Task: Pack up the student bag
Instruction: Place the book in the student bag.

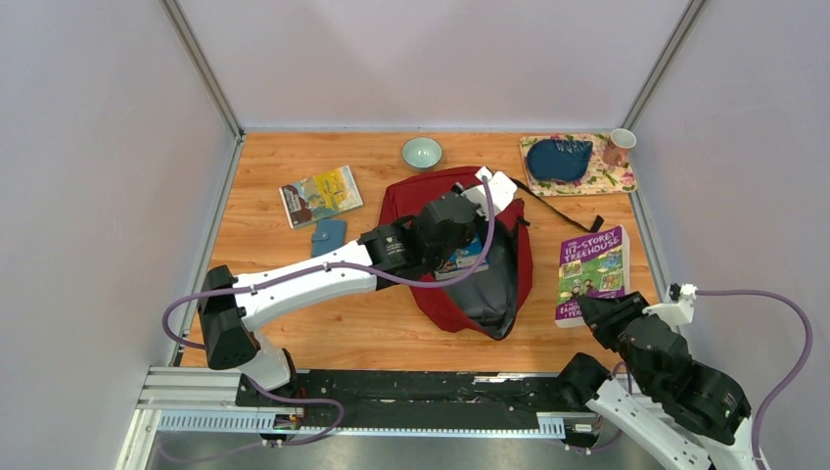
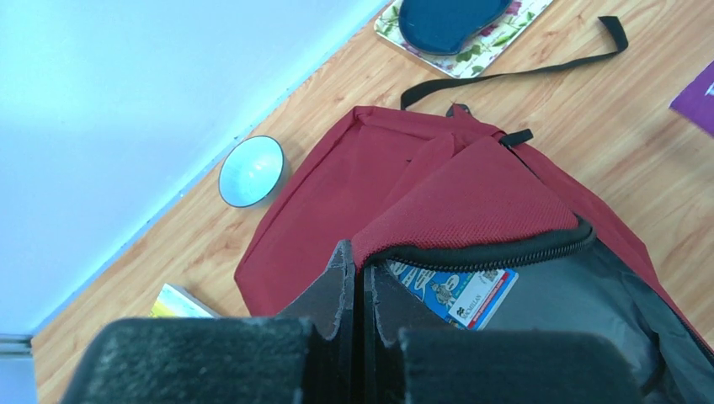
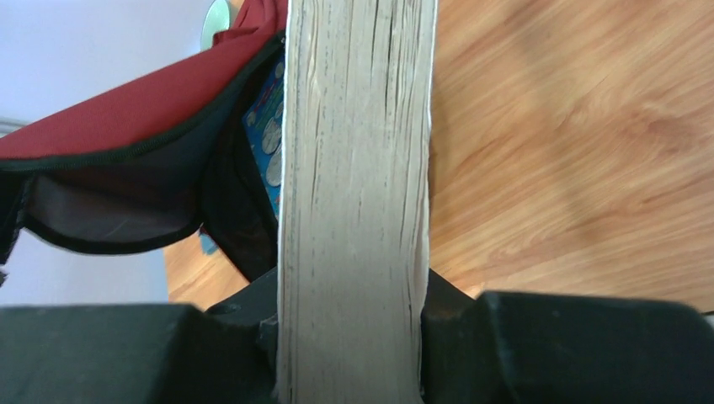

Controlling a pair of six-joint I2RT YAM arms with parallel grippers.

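The light wooden table point(image 1: 323, 338) carries everything. At its middle lies the student bag point(image 1: 409, 199), a large dark red fabric backpack with black zipper trim and grey lining, its mouth gaping on the side nearer your right arm. Treat it as soft and floppy. It shows no frame, so the flap will likely sag shut once released, and the whole bag may slide on the smooth wood if you push against it. The stitched zipper edge looks the firmest place to pinch. Your left gripper point(image 2: 360, 271) sits there, clenched tight on the rim of the upper flap and holding the opening up.

Next in size is the purple paperback book point(image 1: 592, 262), just right of the bag. Your right gripper point(image 3: 354, 316) is clamped on its near edge, with the cream page block filling the gap between the fingers. Expect the book to be light but bendy. Held by 1 edge it may droop, and the glossy cover could slip, so a deep bite across the pages suits it. It is clear of the wood.

Smallest, 1 blue-covered book point(image 2: 455, 295) already lies inside against the grey lining, so aim the purple one flat on top of it.
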